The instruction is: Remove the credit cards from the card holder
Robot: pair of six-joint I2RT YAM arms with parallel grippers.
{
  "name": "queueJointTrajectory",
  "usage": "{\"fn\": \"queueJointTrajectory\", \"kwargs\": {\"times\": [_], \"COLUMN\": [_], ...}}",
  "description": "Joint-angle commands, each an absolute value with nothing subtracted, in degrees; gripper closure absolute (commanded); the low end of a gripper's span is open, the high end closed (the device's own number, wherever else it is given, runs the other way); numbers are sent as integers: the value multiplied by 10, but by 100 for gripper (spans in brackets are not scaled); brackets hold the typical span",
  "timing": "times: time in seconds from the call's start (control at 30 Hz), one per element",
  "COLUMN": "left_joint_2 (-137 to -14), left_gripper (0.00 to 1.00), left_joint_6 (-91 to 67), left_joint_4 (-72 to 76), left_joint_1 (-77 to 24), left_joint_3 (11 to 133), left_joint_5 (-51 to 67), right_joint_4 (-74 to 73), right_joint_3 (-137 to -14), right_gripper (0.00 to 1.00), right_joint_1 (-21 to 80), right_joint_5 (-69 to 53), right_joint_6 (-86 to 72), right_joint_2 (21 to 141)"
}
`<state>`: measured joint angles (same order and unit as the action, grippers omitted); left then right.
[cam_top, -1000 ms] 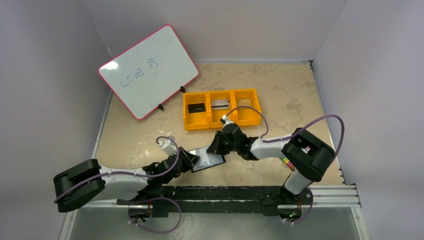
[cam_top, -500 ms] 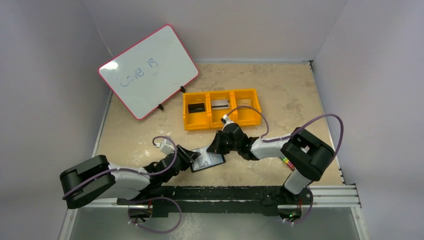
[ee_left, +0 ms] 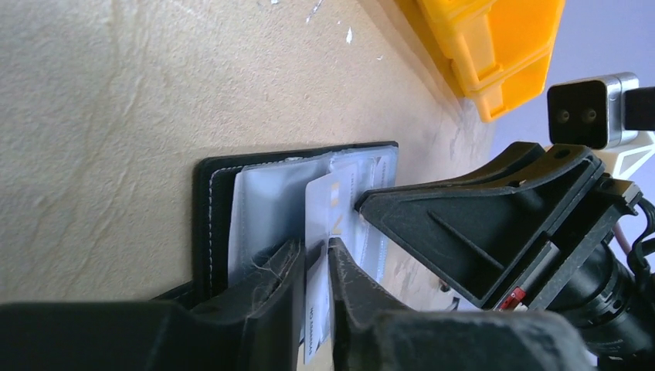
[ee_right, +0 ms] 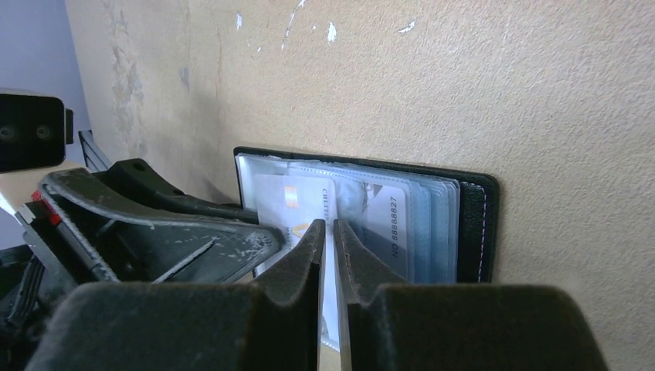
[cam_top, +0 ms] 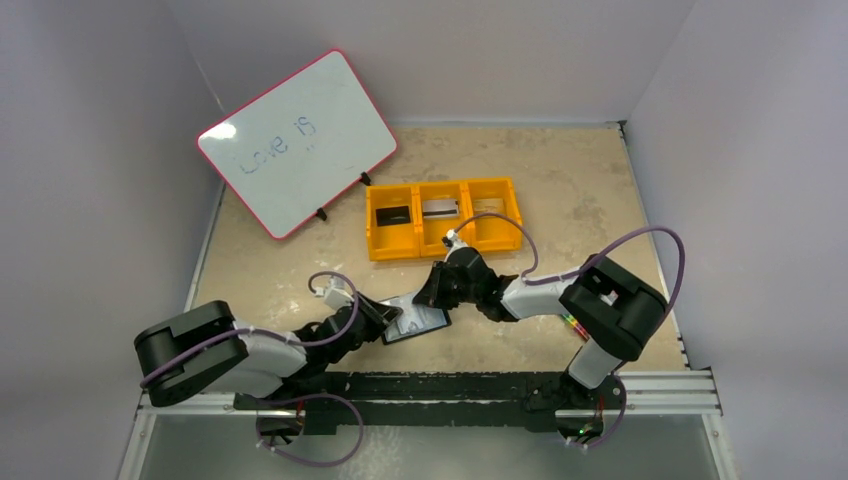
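On the table [cam_top: 560, 180], the orange tray [cam_top: 400, 247] already has a black card [cam_top: 392, 214] and a silvery card [cam_top: 440, 208] in it, so I'd call this partway done. The card holder [cam_top: 425, 322] lies open near the tray on the arms' side, between both grippers, with its sleeves still stuffed. The left gripper [ee_left: 315, 282] is closing on a pale card [ee_left: 328, 201] poking out of a sleeve. The right gripper [ee_right: 328, 255] looks pinched onto a sleeve edge, pinning the holder. That card isn't free yet. Versus a second ago, the left arm [cam_top: 250, 355] has swung its elbow rightward, while the holder and right arm basically haven't budged.
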<state>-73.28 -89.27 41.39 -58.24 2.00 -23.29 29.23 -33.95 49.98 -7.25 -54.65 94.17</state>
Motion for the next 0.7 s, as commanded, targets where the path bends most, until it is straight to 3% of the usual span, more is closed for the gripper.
{"fn": "queueJointTrajectory", "kwargs": {"times": [0.0,0.1,0.3,0.67], "left_joint_2": [-733,-724,-666,-481], "left_gripper": [88,100,100,100], "left_joint_6": [-886,-880,-882,-835], "left_joint_4": [376,360,288,-22], "left_joint_1": [-582,-581,-582,-582], "left_joint_3": [-7,-2,-7,48], "left_joint_5": [-225,-227,-248,-316], "right_joint_4": [232,223,203,188], "right_joint_3": [-318,-319,-318,-333], "right_gripper": [89,89,89,89], "right_joint_1": [503,502,502,502], "right_joint_5": [-65,-66,-57,-47], "right_joint_6": [-538,-540,-551,-548], "right_joint_2": [972,973,970,967]}}
